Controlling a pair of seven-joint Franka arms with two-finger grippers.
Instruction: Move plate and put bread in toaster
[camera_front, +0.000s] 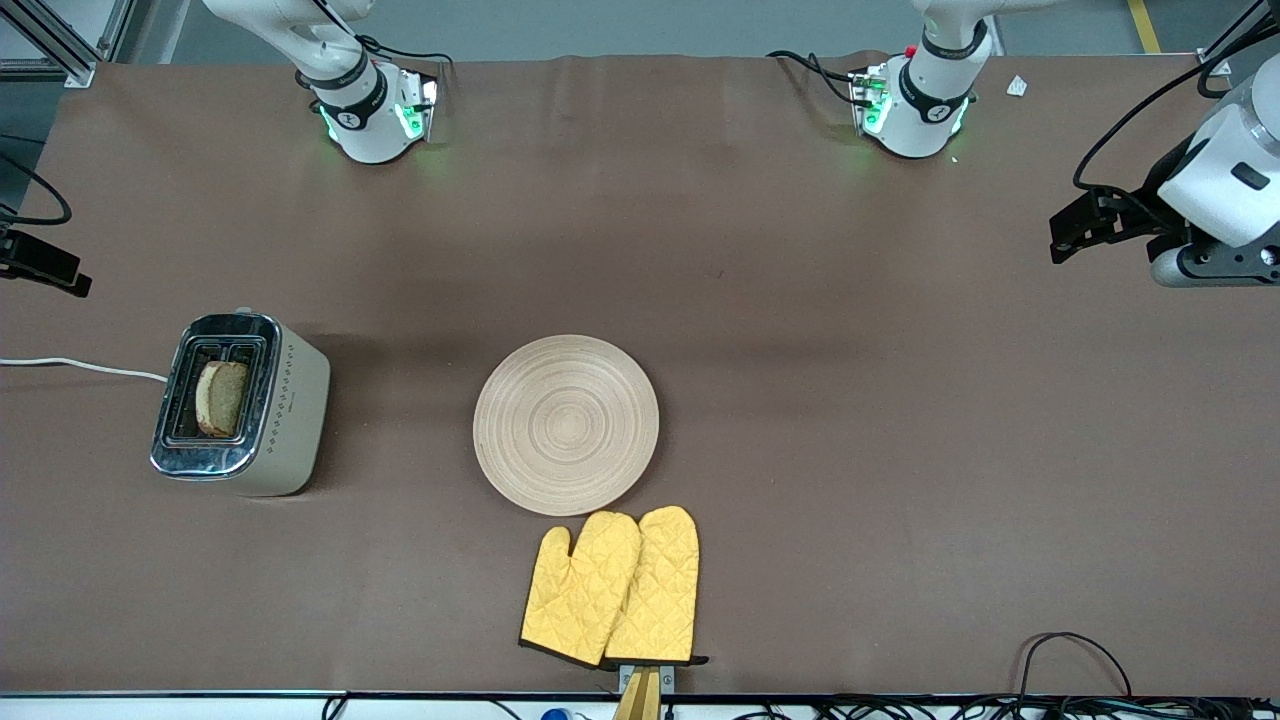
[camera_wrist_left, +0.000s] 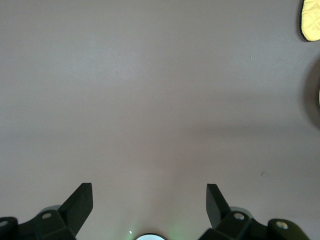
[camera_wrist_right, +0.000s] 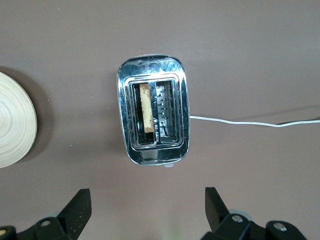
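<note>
1. The wooden plate (camera_front: 566, 424) lies flat near the middle of the brown table (camera_front: 900, 400), with bare tabletop all round it except on the side nearest the front camera.
2. There a pair of yellow oven mitts (camera_front: 612, 590) lies just beside the plate's rim, close to the table's near edge; whether they touch the rim cannot be told.
3. The toaster (camera_front: 243, 404) stands upright toward the right arm's end of the table, well apart from the plate, its white cord (camera_front: 80, 366) running off toward that table end.
4. The table is covered by a plain brown sheet; wide open stretches lie between the plate and the arm bases, and toward the left arm's end.
5. The slice of bread (camera_front: 221, 398) stands on edge in one of the toaster's two slots, the one nearer the plate; the other slot holds nothing.
6. The plate itself carries nothing.
7. The right gripper (camera_wrist_right: 147, 207) hangs over the toaster, fingers spread wide and holding nothing.
8. The left gripper (camera_wrist_left: 150, 205) is over bare tabletop toward the left arm's end, fingers likewise spread apart and empty.
</note>
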